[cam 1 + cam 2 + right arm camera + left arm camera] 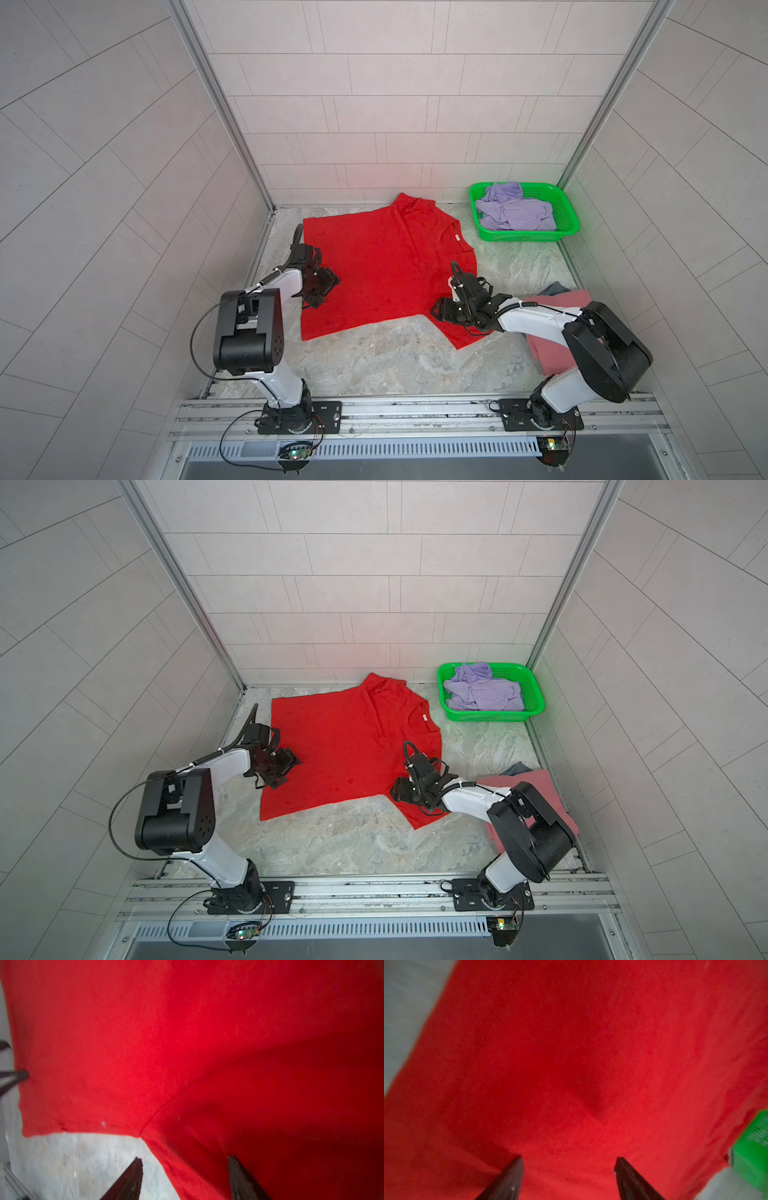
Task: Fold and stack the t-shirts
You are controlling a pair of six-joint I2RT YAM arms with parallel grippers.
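Grey stone-look table (395, 361), pale tiled walls (374, 104) on three sides. Your red t-shirt (374, 270) lies flat mid-table, long way running left to right: neck points right, toward green basket (569, 216); bottom edge at left. Lavender t-shirt (515, 210) bunched in basket. Pink t-shirt (557, 303) at right edge, grey-blue t-shirt (555, 288) peeking out behind it. Your left gripper (569, 1159): jaws wide apart over red cloth, holding nothing. Your right gripper (185, 1159): jaws apart at near sleeve, holding nothing.

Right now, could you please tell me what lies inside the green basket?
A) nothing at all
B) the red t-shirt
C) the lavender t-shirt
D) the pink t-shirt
C: the lavender t-shirt lies crumpled inside the green basket, while the red t-shirt is spread out flat outside it.
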